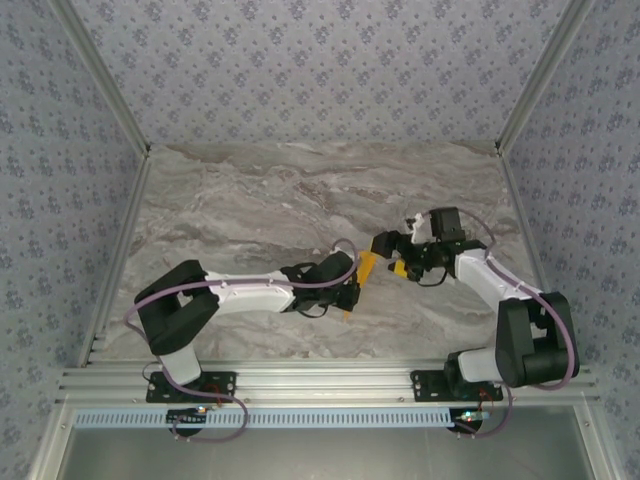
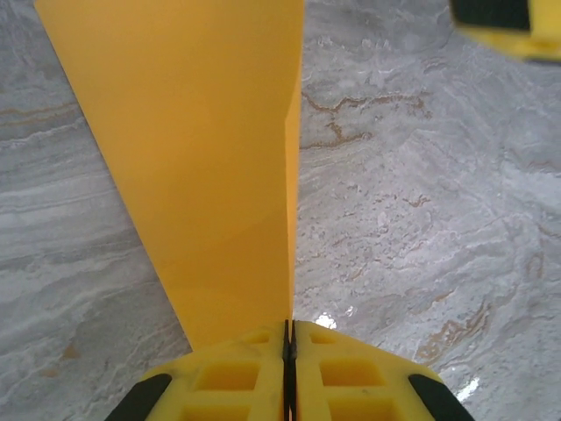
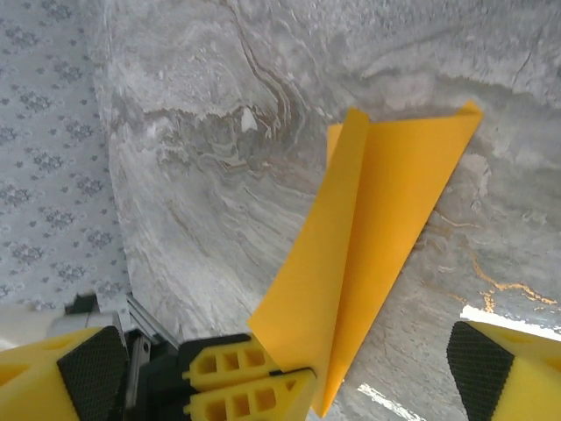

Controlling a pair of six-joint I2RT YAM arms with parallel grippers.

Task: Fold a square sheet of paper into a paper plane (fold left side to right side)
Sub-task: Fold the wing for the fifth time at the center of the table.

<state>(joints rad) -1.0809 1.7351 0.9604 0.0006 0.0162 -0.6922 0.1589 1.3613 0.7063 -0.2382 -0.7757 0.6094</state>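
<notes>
Above the marble table (image 1: 250, 200), my left gripper (image 2: 287, 351) is clamped tight on the paper plane (image 2: 202, 158); my right gripper (image 1: 392, 257) stands wide apart beside it, not touching.

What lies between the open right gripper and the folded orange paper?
The stretch is bare: in the left wrist view, marble table runs between the folded paper and a finger of the right gripper.
</notes>
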